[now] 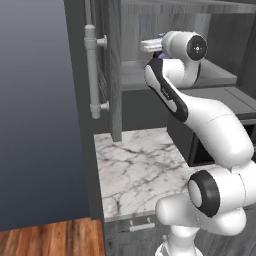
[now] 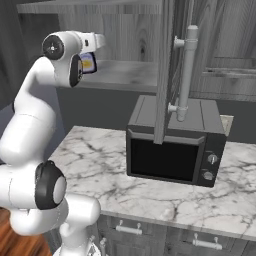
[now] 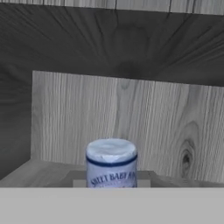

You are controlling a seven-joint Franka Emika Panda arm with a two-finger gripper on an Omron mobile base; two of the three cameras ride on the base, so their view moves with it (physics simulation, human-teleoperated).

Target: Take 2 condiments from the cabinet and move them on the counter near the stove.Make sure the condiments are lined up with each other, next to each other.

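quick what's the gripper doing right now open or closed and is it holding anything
Gripper: shut on the condiment bottle, inside the cabinet.

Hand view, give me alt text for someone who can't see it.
A sauce bottle's blue cap and the top of its label fill the lower centre, seen close from the hand. Behind it rises the grey wood-grain back wall of the cabinet, with a shelf underside above.

Soft, even light is falling across the marble tabletop, casting hardly any shadows. The cabinet interior is sitting dimmer, darkening toward its upper back. Everything is looking slightly blurry and low in detail, with no glare showing.
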